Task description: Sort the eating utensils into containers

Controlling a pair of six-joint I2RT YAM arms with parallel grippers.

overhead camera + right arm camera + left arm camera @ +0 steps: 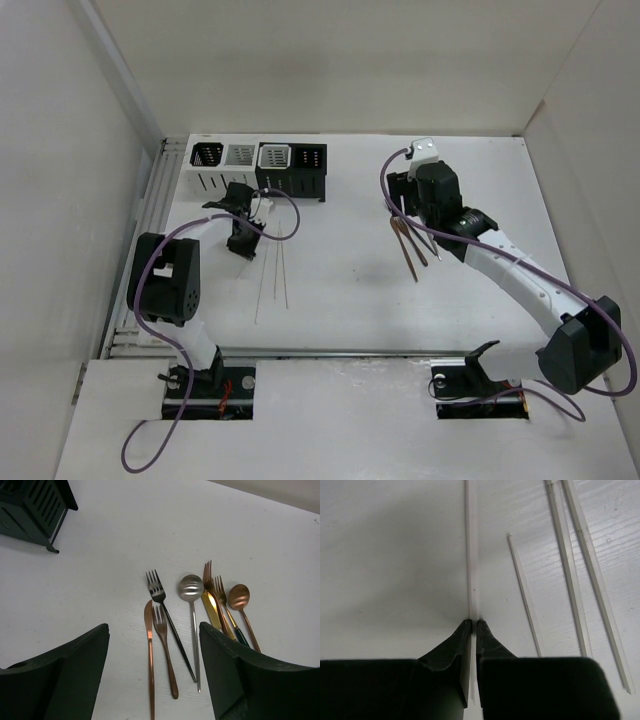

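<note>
Utensils lay in two groups in the top view: thin white chopsticks [272, 280] just right of the left gripper [243, 238], and copper-toned cutlery [410, 245] beneath the right gripper [418, 215]. The containers [258, 168] stood in a row at the far left of the table [350, 300]. In the left wrist view, the left gripper [474, 627] was pinched tight on one chopstick [471, 555], with three loose chopsticks [568, 575] to its right. In the right wrist view, the right gripper [154, 630] hung spread wide, holding nothing, over a copper knife [149, 645], black fork [162, 605], silver spoon [191, 587], gold knife [212, 610] and copper spoon [239, 596]. A black container [35, 510] sat far left.
</note>
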